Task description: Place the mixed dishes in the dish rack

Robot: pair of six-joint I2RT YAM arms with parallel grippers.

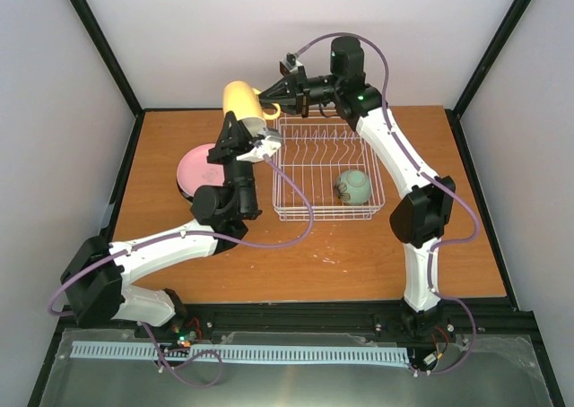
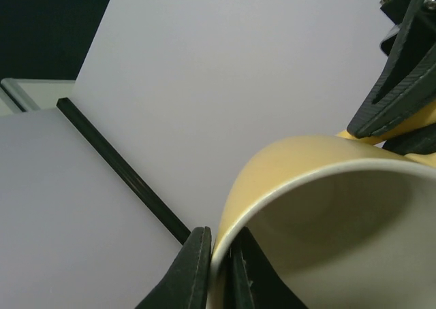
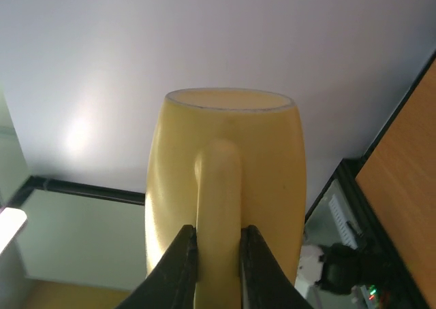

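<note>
The pale yellow mug (image 1: 242,100) hangs in the air above the table's back left, held between both arms. My left gripper (image 1: 242,123) is shut on its rim, one finger inside and one outside (image 2: 221,254). My right gripper (image 1: 267,99) comes from the right, its fingers pressed on both sides of the mug's handle (image 3: 218,244). The mug (image 3: 272,159) is tilted. The white wire dish rack (image 1: 296,213) stands in the middle of the table with the mint green bowl (image 1: 354,188) inside it at the right. The pink plate (image 1: 197,169) lies left of the rack, partly hidden by my left arm.
A row of upright prongs (image 1: 318,141) runs along the rack's far side, just below my right wrist. White walls with black corner posts (image 2: 122,169) close in the table at the back and the sides. Bare wooden table (image 1: 341,255) lies in front of the rack.
</note>
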